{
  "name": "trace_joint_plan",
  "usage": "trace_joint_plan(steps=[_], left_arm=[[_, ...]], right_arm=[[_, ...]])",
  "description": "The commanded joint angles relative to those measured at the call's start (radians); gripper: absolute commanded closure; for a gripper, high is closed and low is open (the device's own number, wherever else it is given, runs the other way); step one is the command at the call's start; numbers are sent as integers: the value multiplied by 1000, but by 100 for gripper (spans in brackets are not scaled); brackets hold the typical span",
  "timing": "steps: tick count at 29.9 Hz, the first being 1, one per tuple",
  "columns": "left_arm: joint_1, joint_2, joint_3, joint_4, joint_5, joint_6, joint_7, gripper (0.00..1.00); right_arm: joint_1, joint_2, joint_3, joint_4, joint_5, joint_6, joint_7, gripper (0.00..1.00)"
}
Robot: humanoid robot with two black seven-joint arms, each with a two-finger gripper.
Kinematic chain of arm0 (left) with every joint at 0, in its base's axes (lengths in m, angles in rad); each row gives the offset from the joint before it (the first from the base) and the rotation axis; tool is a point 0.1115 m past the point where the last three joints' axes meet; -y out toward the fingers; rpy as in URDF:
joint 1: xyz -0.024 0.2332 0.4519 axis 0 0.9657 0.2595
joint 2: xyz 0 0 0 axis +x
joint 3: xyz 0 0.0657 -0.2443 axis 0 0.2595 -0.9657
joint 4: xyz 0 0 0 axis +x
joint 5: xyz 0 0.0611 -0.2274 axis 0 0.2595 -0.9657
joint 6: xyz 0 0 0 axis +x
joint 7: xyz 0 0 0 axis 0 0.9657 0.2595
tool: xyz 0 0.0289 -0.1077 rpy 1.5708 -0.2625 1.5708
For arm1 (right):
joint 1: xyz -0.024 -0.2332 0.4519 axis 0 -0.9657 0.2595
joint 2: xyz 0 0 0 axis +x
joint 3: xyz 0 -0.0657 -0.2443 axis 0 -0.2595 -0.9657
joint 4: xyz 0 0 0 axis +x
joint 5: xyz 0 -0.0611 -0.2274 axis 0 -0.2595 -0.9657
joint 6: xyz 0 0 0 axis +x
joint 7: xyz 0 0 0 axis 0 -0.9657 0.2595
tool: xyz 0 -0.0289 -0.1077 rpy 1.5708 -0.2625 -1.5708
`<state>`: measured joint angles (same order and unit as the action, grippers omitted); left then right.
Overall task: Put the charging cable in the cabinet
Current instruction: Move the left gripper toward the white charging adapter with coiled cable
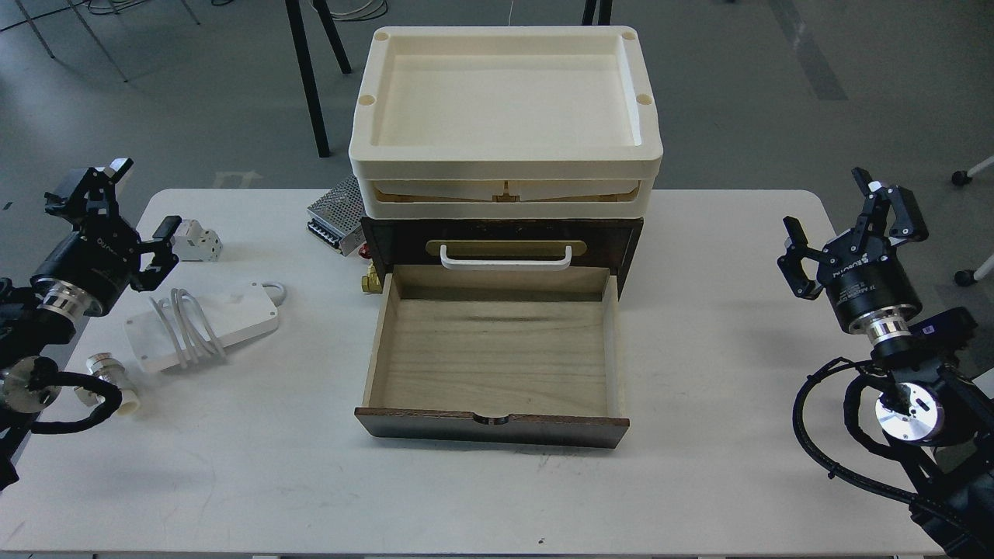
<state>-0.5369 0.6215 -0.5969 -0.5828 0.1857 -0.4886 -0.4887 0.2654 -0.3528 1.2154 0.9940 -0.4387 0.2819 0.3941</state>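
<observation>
Fig.: head view, task start config. The cabinet [501, 241] sits at centre-rear of the counter [699, 481] w/ its lower drawer [497, 349] pulled fully out toward the robot and empty, presumably so the load can be dropped in from above. The upper drawer, w/ white handle [505, 258], is shut.

The charging cable [203, 326] lies flat on the counter, left of the drawer and apart from it, cord wound round its middle; nothing grips it.

Left end effector [116, 211]: fingers spread, hovering above and just left of the cable, prob. the arm to make the pick. Right end effector [842, 225]: fingers spread, holding nothing, well off to the right.

Count:
- 2 arms
- 1 cable
- 1 cabinet w/ 2 drawers
- 2 cream trays [505, 85] stacked on top
- 1 white breaker [196, 241]
- 1 perforated metal box [338, 211]
- 1 small metal-and-white fitting [105, 369] near the counter's left edge
</observation>
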Motion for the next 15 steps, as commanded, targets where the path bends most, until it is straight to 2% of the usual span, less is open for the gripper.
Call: trace_joint_plan(steps=[1,9,15], left_arm=[[2,-2,0,3,6,11,0,0],[-5,3,-8,44,-2,0,0,0],[-40,67,0,64,14,0,0,0]], right_arm=[[0,0,-1,0,0,0,0,1],[0,0,-1,0,0,0,0,1],[0,0,-1,0,0,-1,0,1]])
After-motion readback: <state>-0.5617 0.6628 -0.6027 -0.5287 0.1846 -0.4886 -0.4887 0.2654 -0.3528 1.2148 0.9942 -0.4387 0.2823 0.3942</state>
